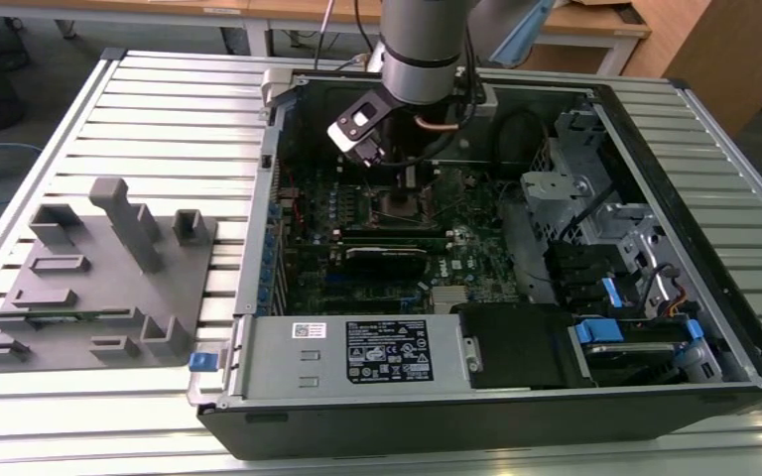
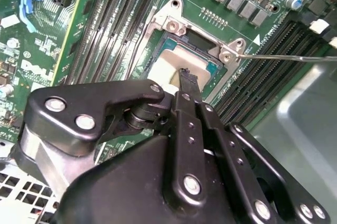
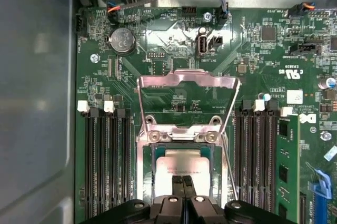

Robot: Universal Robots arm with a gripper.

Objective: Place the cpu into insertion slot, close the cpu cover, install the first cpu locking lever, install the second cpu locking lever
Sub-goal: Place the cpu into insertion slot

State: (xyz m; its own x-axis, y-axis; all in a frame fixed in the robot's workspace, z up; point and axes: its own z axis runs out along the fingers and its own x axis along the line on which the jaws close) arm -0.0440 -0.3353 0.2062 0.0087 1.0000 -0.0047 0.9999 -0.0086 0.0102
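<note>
Over the socket [image 3: 154, 155], the fingers [image 3: 178, 187] were pinched together with nothing I could see between them, tips right at the cpu [image 3: 181, 163], which lay flat in its seat. The cover [image 3: 187, 84] stood flipped back, clear of it. Seating looked like the step: I'd judge it wanted a straight, level touch, no sideways drag, every edge flush inside the frame.

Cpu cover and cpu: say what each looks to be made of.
The cpu cover looks like thin bare sheet metal, silvery and shiny: it catches bright glare along its edges. The cpu looks metal-topped, matte silver-tan with a soft even sheen; the rest is hidden.
</note>
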